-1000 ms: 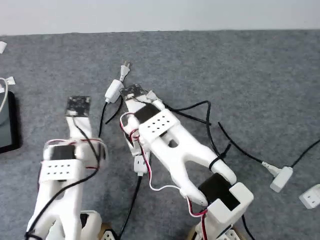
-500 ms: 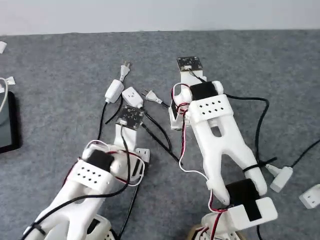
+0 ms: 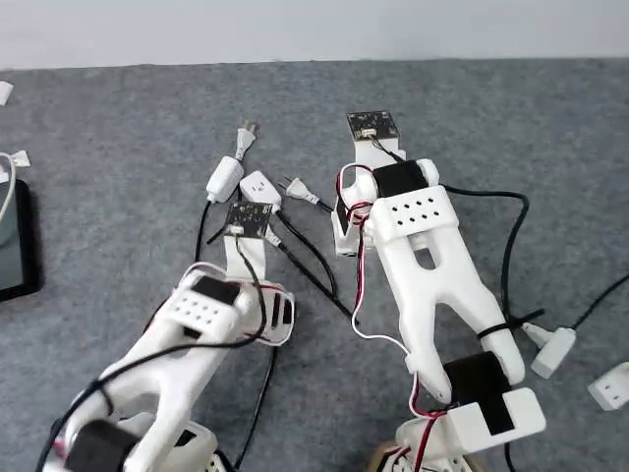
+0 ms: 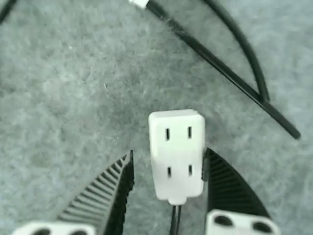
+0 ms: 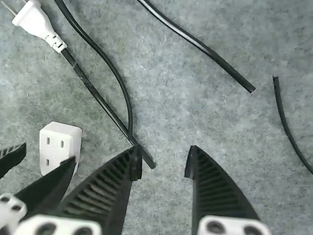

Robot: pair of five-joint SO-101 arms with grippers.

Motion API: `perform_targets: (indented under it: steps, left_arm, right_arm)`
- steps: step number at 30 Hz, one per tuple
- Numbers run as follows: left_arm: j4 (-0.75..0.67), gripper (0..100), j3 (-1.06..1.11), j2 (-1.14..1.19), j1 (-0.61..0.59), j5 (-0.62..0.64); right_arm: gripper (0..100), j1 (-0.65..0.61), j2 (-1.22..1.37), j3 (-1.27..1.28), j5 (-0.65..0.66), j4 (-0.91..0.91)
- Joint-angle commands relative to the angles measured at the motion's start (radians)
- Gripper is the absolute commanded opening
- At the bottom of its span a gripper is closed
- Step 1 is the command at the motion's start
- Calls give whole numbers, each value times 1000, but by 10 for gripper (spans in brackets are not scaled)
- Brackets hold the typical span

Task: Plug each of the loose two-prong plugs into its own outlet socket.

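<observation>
A white outlet socket lies face up on the grey carpet, its black cord running back under the wrist. My left gripper is open and straddles it, one finger on each side. The same socket appears in the right wrist view, and in the high view it is beside the left arm. My right gripper is open over bare carpet with nothing between its fingers, and it hangs right of a loose two-prong plug, also seen as the white plug. A second socket lies left of that plug.
Another plug on a white adapter lies farther back. A white plug and a socket sit at the right edge. Black cords cross the carpet between the arms. A dark tray is at the left edge.
The right arm swung away from the sockets to the right and back, then stayed still. The left arm swung right and lowered its open gripper around the corded socket.
</observation>
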Motion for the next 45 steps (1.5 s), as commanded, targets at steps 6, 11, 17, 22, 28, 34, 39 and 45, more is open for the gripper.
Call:
perform_targets:
  steps: [6,11,17,22,28,34,39,45]
  left_arm:
    - [44,190,-104,87,48,28]
    - [43,153,-105,94,60,23]
    - [23,117,-76,95,60,21]
    - [28,17,-62,92,41,20]
    - [52,13,-53,84,-109,20]
    - [66,13,-51,91,-193,-23]
    - [58,13,-47,84,-242,-51]
    - [48,20,-54,84,-284,-77]
  right_arm:
    - [140,10,-53,-55,14,10]
    - [140,7,-54,-38,14,2]
    - [139,4,-54,-34,14,1]
    - [139,4,-54,-31,14,1]
    - [139,4,-97,-17,14,4]
    - [139,-24,-234,80,46,2]
    - [139,-91,-321,210,100,-12]
    - [139,-108,-332,365,143,-160]
